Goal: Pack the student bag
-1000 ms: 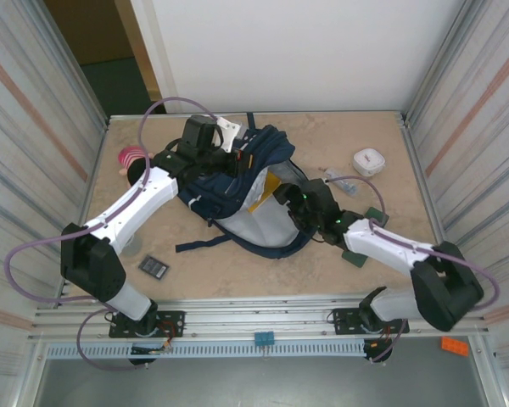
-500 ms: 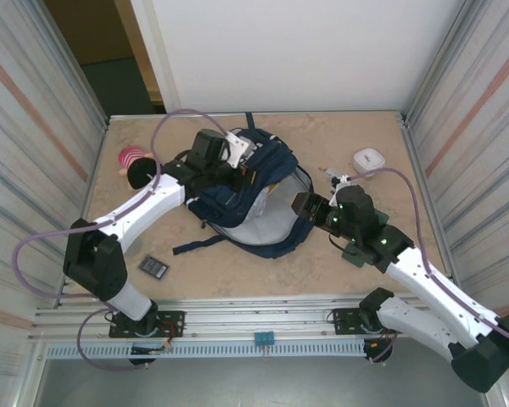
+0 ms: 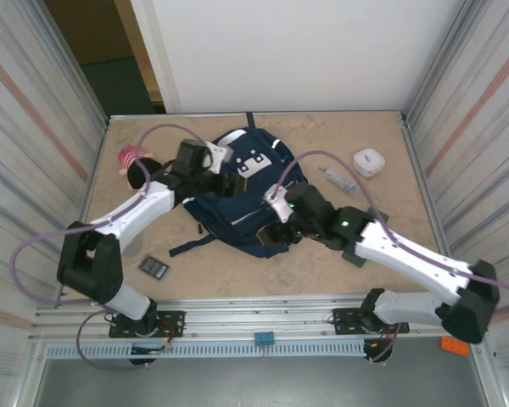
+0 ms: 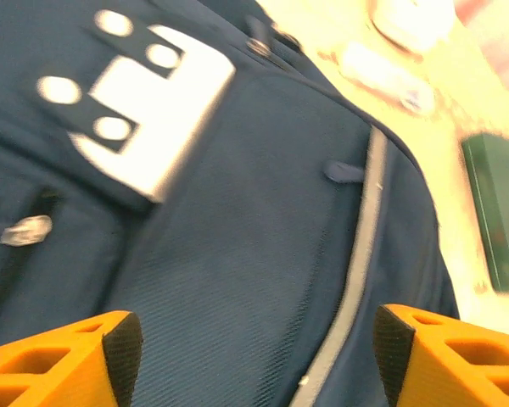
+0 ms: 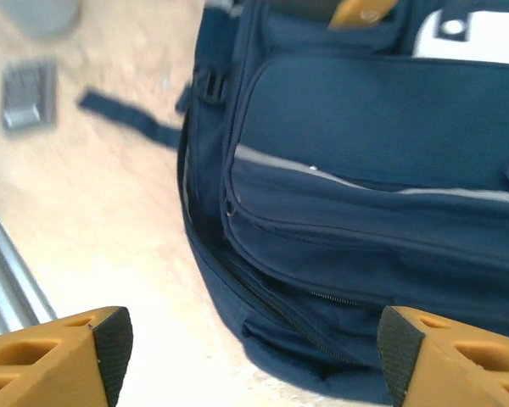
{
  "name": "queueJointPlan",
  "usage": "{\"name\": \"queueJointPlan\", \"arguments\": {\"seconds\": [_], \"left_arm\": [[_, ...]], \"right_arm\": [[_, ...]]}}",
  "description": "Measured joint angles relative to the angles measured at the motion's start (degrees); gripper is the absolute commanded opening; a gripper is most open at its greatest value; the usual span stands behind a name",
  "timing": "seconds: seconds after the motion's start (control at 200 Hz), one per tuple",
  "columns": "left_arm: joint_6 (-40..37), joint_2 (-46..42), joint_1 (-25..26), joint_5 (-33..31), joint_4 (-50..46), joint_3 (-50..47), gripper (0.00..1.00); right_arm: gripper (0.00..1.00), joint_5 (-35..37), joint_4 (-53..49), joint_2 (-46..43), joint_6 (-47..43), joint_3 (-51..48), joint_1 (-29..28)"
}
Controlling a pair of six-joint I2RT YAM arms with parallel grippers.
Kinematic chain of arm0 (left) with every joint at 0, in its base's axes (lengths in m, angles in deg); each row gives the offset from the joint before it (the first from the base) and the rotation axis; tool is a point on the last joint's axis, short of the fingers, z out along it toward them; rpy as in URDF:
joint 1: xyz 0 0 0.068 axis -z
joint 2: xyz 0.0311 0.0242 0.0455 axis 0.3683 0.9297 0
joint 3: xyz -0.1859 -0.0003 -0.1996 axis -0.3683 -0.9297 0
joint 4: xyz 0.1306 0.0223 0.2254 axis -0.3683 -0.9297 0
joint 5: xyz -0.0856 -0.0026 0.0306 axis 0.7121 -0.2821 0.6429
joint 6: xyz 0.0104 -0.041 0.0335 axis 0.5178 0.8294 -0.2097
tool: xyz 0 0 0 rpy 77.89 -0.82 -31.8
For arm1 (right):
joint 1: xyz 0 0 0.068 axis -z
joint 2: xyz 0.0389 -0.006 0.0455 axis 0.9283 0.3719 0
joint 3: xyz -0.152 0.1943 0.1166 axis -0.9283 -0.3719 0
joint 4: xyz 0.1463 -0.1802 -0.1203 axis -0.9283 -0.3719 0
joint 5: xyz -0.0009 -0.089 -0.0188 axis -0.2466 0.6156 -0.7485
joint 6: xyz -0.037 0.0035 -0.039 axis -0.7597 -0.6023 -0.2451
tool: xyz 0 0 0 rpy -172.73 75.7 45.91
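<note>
We look down on a table [image 3: 390, 136] walled by metal panels, with the student bag [image 3: 242, 203] lying at the centre of the frame. A second ago its mouth gaped and pale grey lining showed. Now the navy front has dropped over the opening, white patch [image 3: 253, 161] uppermost, and no lining is visible.

The left end effector [image 4: 254, 360] hangs over the bag's upper left with its orange fingers spread wide and only blue fabric beneath them — released, gripping nothing. The right end effector [image 5: 254, 360], which half a second ago was off to the bag's right, has swung in over the bag's lower right edge. It too is spread open and empty.

Several things lie outside the bag:
- a white round case [image 3: 369, 159] at upper right
- a clear tube [image 3: 339, 180] near it
- a small dark slab [image 3: 153, 266] at lower left
- a pink striped thing [image 3: 131, 157] at upper left

We judge the flap has been let fall. Either zipping comes next, or the bag must be reopened for what remains.
</note>
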Motion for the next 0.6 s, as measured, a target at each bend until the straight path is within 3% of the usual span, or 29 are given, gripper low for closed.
{"name": "queueJointPlan", "arguments": {"seconds": [0.205,0.366,0.431,0.601], "left_arm": [[5.0,-9.0,-7.4,-0.4,0.3,-6.6,0.76],[8.4,-11.4,-10.6,-0.9,0.2,-11.2,0.76],[10.0,-11.3,-11.3,-1.5,-0.2,-12.7,0.75],[12.7,-11.3,-12.0,-2.4,-1.0,-15.6,0.75]], "right_arm": [[0.85,-0.3,0.3,12.5,-14.9,0.3,-2.2],[0.76,1.2,1.9,20.4,-24.7,-0.3,-3.8],[0.66,3.1,4.2,21.7,-28.0,-2.3,-4.0],[0.23,7.0,7.9,22.1,-34.5,-4.7,-4.0]]}}
